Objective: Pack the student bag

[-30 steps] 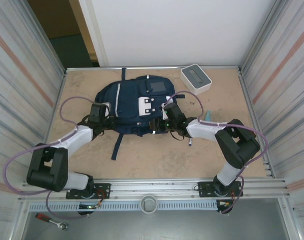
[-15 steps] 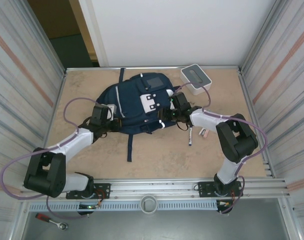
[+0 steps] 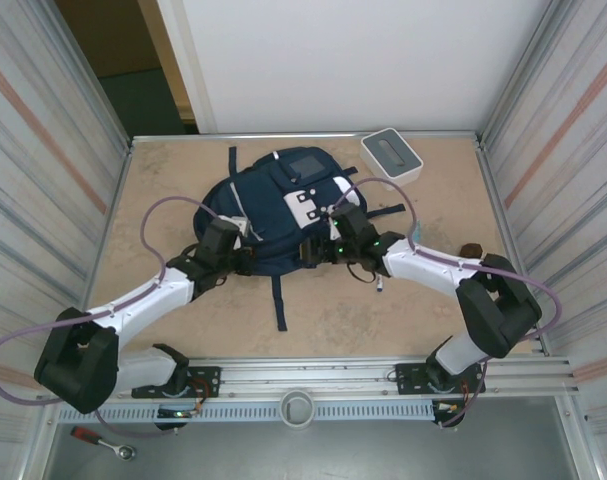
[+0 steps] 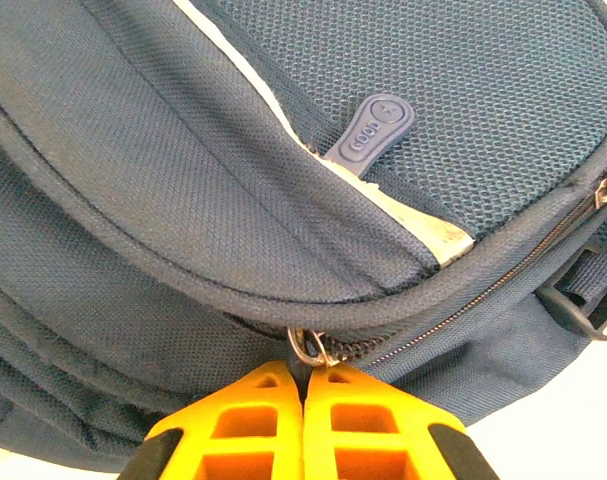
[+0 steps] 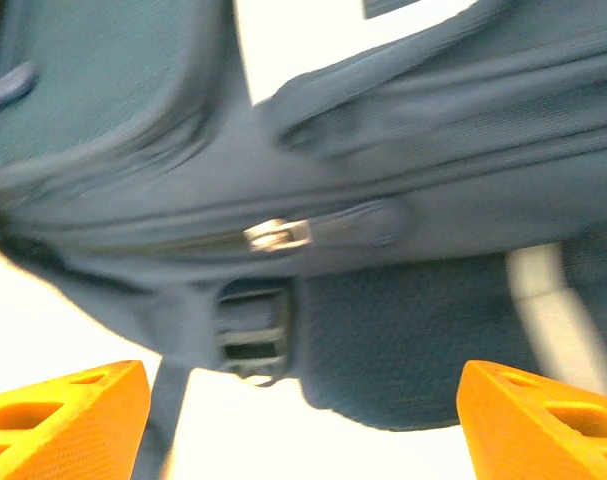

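The bag [image 3: 273, 205] is lying flat toward the far middle of the table [image 3: 403, 310], with a white box [image 3: 391, 157] near its far right corner. The left gripper [image 4: 305, 372] is pinching a zip ring [image 4: 308, 347] at the bag's near left edge, fingers together. The right gripper [image 5: 301, 385] is hovering at the near right edge, jaws wide apart, gripping nothing.

My sandy table [image 3: 323, 320], a white box [image 3: 391, 157] with a grey slot at its far right corner, a thin white pen [image 3: 380, 284] lying near the middle, my red-handled wrench [image 3: 103, 441] on the grey ledge below the rail
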Available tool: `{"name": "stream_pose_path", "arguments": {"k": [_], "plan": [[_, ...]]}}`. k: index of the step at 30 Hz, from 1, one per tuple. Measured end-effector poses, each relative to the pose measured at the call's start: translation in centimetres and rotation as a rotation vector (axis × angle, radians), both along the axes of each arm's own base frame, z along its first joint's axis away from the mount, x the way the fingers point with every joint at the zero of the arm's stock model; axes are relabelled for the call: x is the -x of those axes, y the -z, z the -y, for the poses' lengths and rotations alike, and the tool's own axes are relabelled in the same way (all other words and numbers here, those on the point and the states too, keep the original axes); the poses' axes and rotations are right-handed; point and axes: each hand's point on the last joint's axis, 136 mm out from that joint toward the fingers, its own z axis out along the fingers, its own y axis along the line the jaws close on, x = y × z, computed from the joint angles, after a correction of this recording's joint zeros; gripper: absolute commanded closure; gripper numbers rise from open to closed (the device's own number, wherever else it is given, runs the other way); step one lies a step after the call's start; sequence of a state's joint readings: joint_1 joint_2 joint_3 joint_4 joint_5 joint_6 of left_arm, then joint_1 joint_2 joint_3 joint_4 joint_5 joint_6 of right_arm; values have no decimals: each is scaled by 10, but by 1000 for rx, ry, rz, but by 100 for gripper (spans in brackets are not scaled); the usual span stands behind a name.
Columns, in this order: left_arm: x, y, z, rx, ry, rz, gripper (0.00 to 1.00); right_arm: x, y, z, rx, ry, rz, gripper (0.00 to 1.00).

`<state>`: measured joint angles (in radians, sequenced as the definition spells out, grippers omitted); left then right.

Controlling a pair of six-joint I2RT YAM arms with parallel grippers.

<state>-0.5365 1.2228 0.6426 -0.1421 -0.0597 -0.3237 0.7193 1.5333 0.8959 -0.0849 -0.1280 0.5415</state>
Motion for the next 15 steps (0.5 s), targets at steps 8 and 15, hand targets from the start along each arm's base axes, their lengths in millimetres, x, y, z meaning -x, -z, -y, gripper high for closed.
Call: {"name": "stream_pose_path", "arguments": {"k": [8, 15], "plan": [[3, -1, 6, -30, 1, 24, 100, -19, -11, -34, -219, 52, -72, 35], [4, 1, 6, -48, -3, 41, 100, -53, 9, -54, -381, 160, -212, 44]]}}
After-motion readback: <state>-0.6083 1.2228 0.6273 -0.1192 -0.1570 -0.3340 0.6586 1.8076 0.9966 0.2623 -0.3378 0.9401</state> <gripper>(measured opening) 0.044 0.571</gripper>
